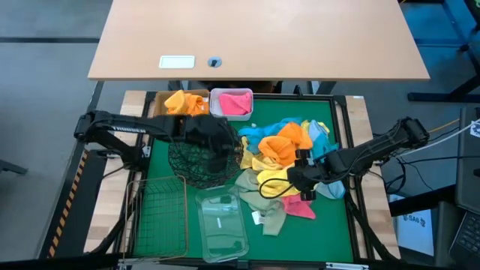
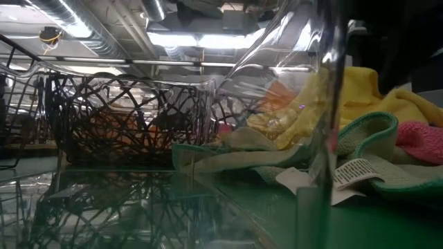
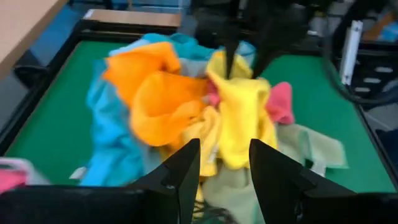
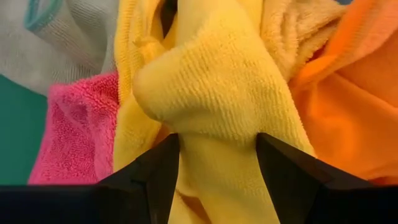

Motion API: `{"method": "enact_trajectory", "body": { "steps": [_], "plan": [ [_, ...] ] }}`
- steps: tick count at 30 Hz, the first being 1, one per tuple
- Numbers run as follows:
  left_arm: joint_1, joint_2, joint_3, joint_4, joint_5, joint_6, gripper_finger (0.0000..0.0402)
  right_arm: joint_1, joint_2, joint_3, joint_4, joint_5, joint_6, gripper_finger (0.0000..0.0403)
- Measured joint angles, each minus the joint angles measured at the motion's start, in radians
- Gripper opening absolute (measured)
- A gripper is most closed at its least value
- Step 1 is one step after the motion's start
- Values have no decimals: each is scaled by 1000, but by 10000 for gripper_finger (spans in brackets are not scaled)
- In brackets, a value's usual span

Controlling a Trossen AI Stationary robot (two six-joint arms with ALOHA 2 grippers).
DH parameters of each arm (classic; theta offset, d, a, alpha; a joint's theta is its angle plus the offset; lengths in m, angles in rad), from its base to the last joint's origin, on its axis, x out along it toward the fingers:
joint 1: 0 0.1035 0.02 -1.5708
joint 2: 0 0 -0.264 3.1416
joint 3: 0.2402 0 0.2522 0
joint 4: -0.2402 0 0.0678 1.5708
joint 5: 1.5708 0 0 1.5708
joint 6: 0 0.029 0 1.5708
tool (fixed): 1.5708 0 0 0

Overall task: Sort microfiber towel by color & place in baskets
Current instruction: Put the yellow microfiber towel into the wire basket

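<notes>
Reaching to grip a yellow towel in the pile

Reaching into the heap of towels, the right gripper (image 1: 294, 178) is standing with its two fingers (image 4: 152, 177) set wide on either side of a fold of a yellow towel (image 4: 217, 93); the fingers are still open, so it is not being gripped yet; in the right wrist view a pink towel (image 4: 78, 130) is lying on one side of it and an orange towel (image 4: 348, 99) on the other.

The left gripper (image 1: 222, 150) is hanging over the edge of the black mesh bowl (image 1: 191, 161), just beside the pile; its fingers (image 3: 180, 171) are standing partly apart with nothing between them, pointing toward the heap.

The pile is lying on the green mat (image 1: 161, 150), with blue, orange, yellow, olive and pink cloths mixed together; the tan box (image 1: 161, 97) is already holding orange cloth and the white tub (image 1: 216, 96) pink cloth; the wire basket (image 1: 157, 217) and the clear tub (image 1: 221, 225) are standing at the near side, beside each other.
</notes>
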Motion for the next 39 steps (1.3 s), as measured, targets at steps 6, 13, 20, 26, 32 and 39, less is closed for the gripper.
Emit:
{"method": "enact_trajectory", "body": {
  "steps": [6,13,20,26,32,39],
  "plan": [
    [-99,65,0,86,-36,0,132,0,0,-19,52,0,0,208],
    [-160,143,0,139,-38,3,132,0,0,-19,94,-1,0,118],
    [-184,199,0,166,-39,4,132,0,0,-18,164,-2,-1,10],
    [-183,226,0,167,-40,11,132,0,0,42,165,-27,-2,19],
    [-184,225,0,217,-39,11,132,0,0,120,173,-27,-25,11],
    [-186,225,0,303,-39,11,132,0,0,171,243,-27,-51,4]
  ]
}}
